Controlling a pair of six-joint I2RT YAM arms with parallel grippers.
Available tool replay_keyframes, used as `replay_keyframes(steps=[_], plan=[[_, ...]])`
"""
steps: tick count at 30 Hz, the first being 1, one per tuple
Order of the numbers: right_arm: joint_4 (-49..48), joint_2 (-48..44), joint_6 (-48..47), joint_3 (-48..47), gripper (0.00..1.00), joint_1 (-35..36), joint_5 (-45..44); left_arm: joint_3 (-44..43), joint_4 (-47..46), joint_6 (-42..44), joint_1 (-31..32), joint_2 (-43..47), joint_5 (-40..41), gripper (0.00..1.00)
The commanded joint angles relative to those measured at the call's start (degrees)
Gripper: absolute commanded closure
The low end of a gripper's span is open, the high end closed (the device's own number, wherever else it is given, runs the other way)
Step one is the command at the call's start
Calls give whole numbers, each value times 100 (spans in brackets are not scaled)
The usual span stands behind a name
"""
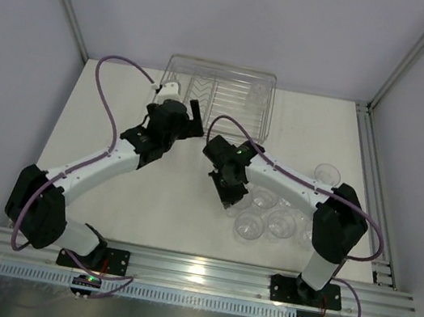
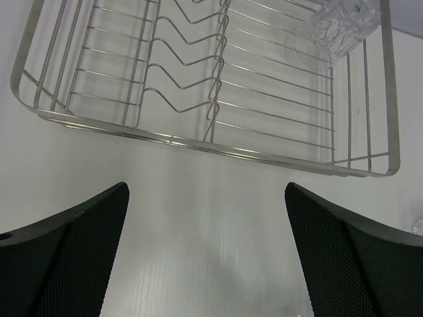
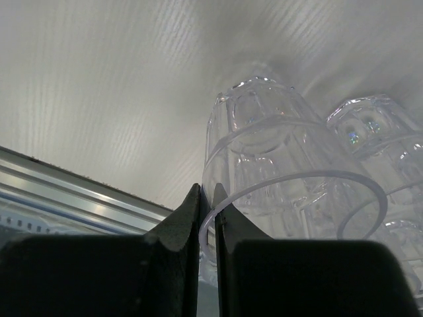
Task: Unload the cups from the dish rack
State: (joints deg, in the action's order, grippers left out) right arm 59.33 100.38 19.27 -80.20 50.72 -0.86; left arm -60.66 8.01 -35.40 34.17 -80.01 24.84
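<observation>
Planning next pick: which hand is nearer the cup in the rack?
Left. The left hand, open, faces that cup across the dish rack; the right hand, gripping another cup, is nearer the front.

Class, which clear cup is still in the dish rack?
The lone cup in the dish rack's far right corner. The other cups are outside it, at the table's right side; the right gripper pinches one by its rim.

Left wrist: faced shallow silvery wire dish rack (image 2: 211, 145) nearby.
Right wrist: hugged clear plastic cups (image 3: 291, 198).
Top external: looked down from behind, shared both.
</observation>
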Motion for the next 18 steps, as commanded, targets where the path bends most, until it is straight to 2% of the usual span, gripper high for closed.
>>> replay_keyframes(steps=[1,3,5,6,8,9,11,12,14,15,17,18], plan=[[228,17,-116,-250,96,78,-432,-366,-142,454,-139,-234,-14,0],[184,-1,-151,-250,93,87,-380,-498,-212,516,-252,-383,-128,0],[149,-18,-177,-268,81,96,-327,-752,-195,543,-367,-664,-260,0],[140,-79,-186,-285,71,105,-301,-850,-169,551,-463,-744,-356,0],[70,-158,-213,-277,65,96,-143,-1104,-159,604,-587,-999,-532,0],[70,-237,-195,-303,57,105,-107,-1175,-238,622,-622,-1156,-629,0],[70,-343,-187,-355,53,105,7,-1420,-291,666,-718,-1315,-717,0],[70,-474,-152,-434,45,114,7,-1509,-370,674,-763,-1394,-778,0],[166,-650,-99,-592,39,96,-80,-1684,-519,718,-850,-1666,-1129,0],[193,-930,-3,-776,30,87,-194,-1894,-676,736,-877,-1789,-1278,0],[272,-1229,129,-1074,23,-26,-553,-2211,-775,893,-912,-2270,-1840,0],[263,-1518,226,-1137,16,-105,-651,-2657,-775,920,-912,-2509,-2034,0]])
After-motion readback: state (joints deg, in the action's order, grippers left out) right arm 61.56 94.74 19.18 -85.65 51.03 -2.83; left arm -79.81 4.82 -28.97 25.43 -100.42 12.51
